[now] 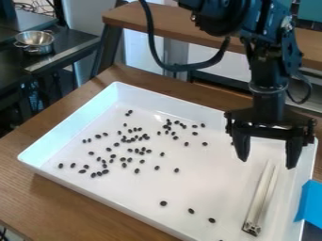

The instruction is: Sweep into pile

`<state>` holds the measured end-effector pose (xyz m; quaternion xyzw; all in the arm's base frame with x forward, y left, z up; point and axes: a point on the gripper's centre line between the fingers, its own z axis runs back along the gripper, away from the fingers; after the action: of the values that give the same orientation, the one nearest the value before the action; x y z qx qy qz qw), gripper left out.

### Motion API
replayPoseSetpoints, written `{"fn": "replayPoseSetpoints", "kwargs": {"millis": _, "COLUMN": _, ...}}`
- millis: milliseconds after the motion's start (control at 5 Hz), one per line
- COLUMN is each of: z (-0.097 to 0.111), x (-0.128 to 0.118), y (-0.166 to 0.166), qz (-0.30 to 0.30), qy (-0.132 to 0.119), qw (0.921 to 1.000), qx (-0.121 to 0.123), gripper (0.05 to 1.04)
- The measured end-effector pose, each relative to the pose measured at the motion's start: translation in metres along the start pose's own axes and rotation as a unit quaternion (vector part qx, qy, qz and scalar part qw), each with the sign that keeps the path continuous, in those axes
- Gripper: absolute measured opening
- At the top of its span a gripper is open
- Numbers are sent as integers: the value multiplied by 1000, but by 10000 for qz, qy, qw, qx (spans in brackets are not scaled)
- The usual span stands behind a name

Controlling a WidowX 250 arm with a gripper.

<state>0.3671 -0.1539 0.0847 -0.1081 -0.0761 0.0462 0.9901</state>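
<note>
Gripper [267,163] spread, holding nothing, above tray [70,121].
White bar [260,197] lies in tray, far end in line with the finger gap, long axis running toward camera; beans [177,170] scattered, mostly left in view.

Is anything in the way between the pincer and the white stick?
Nothing visible is in the way. The open pincer hangs near the far end of the white stick, and the black beans lie off to one side.

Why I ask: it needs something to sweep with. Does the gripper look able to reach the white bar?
Probably yes: the gripper hangs open by the far end of the white bar, with nothing visible in the way.
</note>
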Motion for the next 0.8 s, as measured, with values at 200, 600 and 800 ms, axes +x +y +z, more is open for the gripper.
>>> {"fn": "replayPoseSetpoints", "kwargs": {"millis": 200, "z": -13, "x": -4, "y": 4, "qz": 61, "qy": 179, "qw": 9998, "qx": 80, "gripper": 999}}
{"fn": "replayPoseSetpoints", "kwargs": {"millis": 600, "z": -19, "x": -1, "y": 4, "qz": 149, "qy": 127, "qw": 9998, "qx": 88, "gripper": 999}}
{"fn": "replayPoseSetpoints", "kwargs": {"millis": 800, "z": -24, "x": -1, "y": 5, "qz": 160, "qy": 116, "qw": 9998, "qx": 92, "gripper": 999}}
